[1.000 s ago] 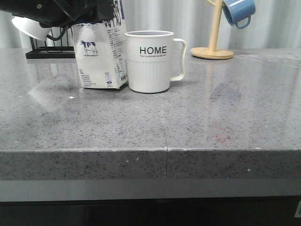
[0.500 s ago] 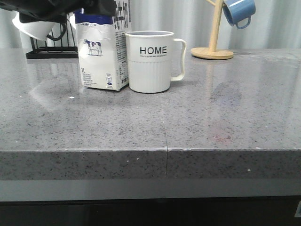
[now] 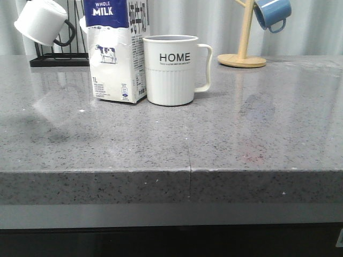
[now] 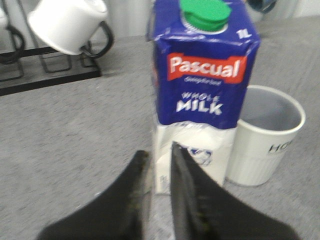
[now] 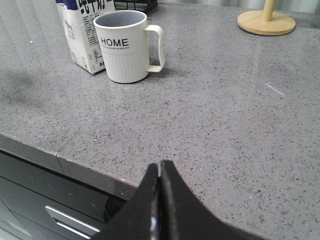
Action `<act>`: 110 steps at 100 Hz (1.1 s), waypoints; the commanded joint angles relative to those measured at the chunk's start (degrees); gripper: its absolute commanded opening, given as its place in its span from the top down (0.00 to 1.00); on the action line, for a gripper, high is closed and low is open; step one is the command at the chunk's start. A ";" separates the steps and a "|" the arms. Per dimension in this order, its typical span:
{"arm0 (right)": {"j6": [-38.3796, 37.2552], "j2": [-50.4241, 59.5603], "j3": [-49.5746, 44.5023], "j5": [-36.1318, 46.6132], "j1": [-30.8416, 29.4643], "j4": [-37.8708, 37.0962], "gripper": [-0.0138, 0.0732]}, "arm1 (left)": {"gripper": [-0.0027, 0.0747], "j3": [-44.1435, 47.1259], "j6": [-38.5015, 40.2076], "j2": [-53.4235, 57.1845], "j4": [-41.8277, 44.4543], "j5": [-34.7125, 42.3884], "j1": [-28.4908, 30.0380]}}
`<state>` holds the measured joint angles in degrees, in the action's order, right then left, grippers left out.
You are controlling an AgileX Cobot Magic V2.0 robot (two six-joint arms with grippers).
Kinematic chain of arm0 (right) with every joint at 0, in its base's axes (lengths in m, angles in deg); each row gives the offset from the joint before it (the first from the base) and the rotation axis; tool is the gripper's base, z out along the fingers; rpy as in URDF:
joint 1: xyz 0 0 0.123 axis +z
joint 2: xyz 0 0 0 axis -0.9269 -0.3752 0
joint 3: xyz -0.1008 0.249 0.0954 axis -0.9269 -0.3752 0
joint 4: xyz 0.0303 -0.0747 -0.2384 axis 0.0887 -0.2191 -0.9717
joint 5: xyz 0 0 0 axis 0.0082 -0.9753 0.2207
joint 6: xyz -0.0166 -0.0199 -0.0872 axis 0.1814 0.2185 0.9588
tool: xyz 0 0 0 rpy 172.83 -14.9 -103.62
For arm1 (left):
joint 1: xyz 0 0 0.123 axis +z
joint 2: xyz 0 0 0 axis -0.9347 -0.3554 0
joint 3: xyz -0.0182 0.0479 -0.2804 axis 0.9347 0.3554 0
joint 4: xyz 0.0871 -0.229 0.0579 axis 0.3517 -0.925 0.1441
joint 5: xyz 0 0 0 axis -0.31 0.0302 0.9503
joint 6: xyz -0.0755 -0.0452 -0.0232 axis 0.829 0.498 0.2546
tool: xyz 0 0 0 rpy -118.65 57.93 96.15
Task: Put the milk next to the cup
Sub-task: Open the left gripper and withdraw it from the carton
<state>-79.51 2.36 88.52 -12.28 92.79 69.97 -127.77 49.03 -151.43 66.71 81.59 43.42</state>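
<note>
The milk [image 3: 115, 59], a white carton with a dark blue "WHOLE MILK" band, stands upright on the grey counter, its side close against the left of the cup [image 3: 171, 69], a white "HOME" mug with a cream handle. In the left wrist view my left gripper [image 4: 159, 150] is clear of the milk [image 4: 205, 90] and empty, its jaws a narrow gap apart; the cup [image 4: 265, 140] is beside the carton. My right gripper [image 5: 160, 165] is shut and empty over the counter's front edge, far from the cup [image 5: 125, 47] and the milk [image 5: 80, 35]. Neither gripper shows in the front view.
A plain white mug with a black handle [image 3: 43, 21] hangs on a black rack [image 3: 59, 60] behind the milk. A wooden mug tree [image 3: 244, 53] with a blue mug [image 3: 272, 13] stands at the back right. The counter's front edge [image 3: 187, 171] runs across.
The left arm has lifted off the carton and left the front view. The carton, tilted a second ago, now stands upright beside the cup.
</note>
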 commanded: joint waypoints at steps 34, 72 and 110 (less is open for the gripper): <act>0.22 -0.59 1.56 3.97 -0.08 -0.16 0.93 | 0.99 3.26 -0.92 18.63 4.28 -9.35 14.70; 0.22 -0.59 1.56 3.97 -0.08 -0.16 0.93 | 0.99 12.55 -0.82 36.56 2.97 -13.84 20.43; 0.22 -0.59 1.56 3.97 -0.08 -0.16 0.93 | 0.99 22.53 -0.82 53.63 6.41 -19.61 20.54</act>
<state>-79.51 2.36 88.52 -12.37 92.79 69.97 -105.16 48.08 -99.78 72.02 60.02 63.76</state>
